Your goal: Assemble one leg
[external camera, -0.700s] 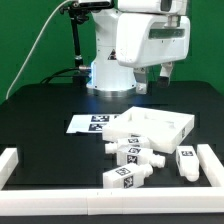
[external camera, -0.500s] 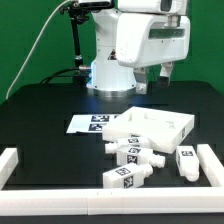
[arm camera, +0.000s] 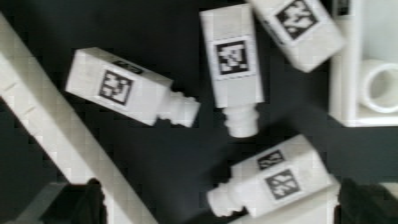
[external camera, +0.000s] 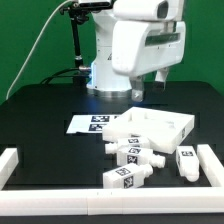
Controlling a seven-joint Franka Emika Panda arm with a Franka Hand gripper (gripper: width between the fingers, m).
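Black matte table (external camera: pixel 40 110), green backdrop (external camera: pixel 25 40) behind, low white border walls (external camera: pixel 8 165) at lower corners of ext. frame.

Big white robot arm (external camera: pixel 140 45) fills upper centre-right of ext. frame. Gripper (external camera: pixel 153 80) hovers well above the parts, touching nothing. Wrist view shows two dark blurred fingertips (arm camera: pixel 68 205) wide apart, only table and parts between them, so jaws read as spread and empty.

Large white square tray-like panel (external camera: pixel 150 125) w/ corner holes lies centre-right. Thin flat white marker board (external camera: pixel 88 124) sits at its left edge; touching or just beside, can't tell.

Small white stubby plastic legs (external camera: pixel 150 158), four alike, lie loose on their sides in lower right of ext. frame, in front of panel. Rightmost leg (external camera: pixel 127 178) lies a bit apart from the rest. None mounted.

Risks (judgement):
- Legs are crowded, some near touching. A finger coming down btw two could shove a neighbour or pinch both.
- A grip off-centre or on the narrow end could let the leg twist or slip.
- The leg nearest the panel leaves little room, so a finger may catch the rim.

Labels: no brand or readable text. Only black-and-white square tags on legs, panel and marker board.
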